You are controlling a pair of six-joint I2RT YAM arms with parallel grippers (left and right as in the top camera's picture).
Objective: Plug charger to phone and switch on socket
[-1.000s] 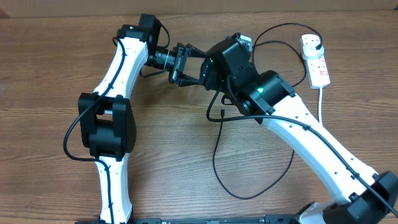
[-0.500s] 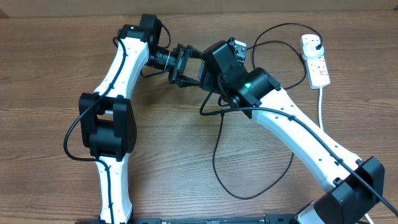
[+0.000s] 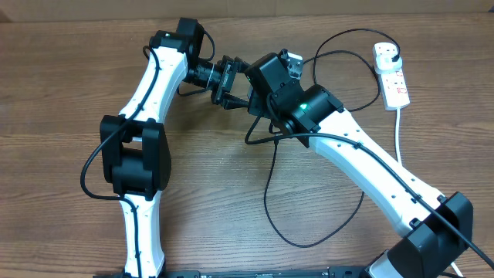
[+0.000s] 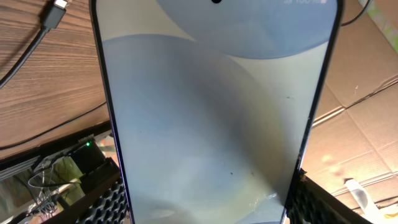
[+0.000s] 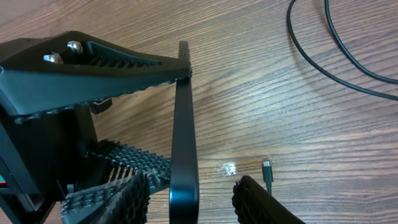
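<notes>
My left gripper (image 3: 229, 82) (image 4: 208, 208) is shut on the phone (image 4: 214, 112), its pads (image 4: 106, 202) pressing the two long edges, and holds it above the table. The right wrist view shows the phone (image 5: 185, 137) edge-on. The right gripper (image 3: 256, 89) (image 5: 189, 193) stands open around the phone's end, with a gap on each side. The charger cable (image 3: 268, 193) loops over the table, and its connector tip (image 5: 267, 170) (image 4: 57, 7) lies loose on the wood. Its black plug (image 3: 393, 52) sits in the white socket (image 3: 395, 81) at the far right.
The socket's thick white cord (image 3: 398, 127) runs toward the table's near edge beside the right arm. Part of the black cable (image 5: 336, 56) curves across the wood behind the phone. Cardboard (image 4: 367, 93) shows beyond the phone in the left wrist view.
The right gripper has moved down a little and its jaws have narrowed around the phone's end. The left gripper has kept the phone still.
</notes>
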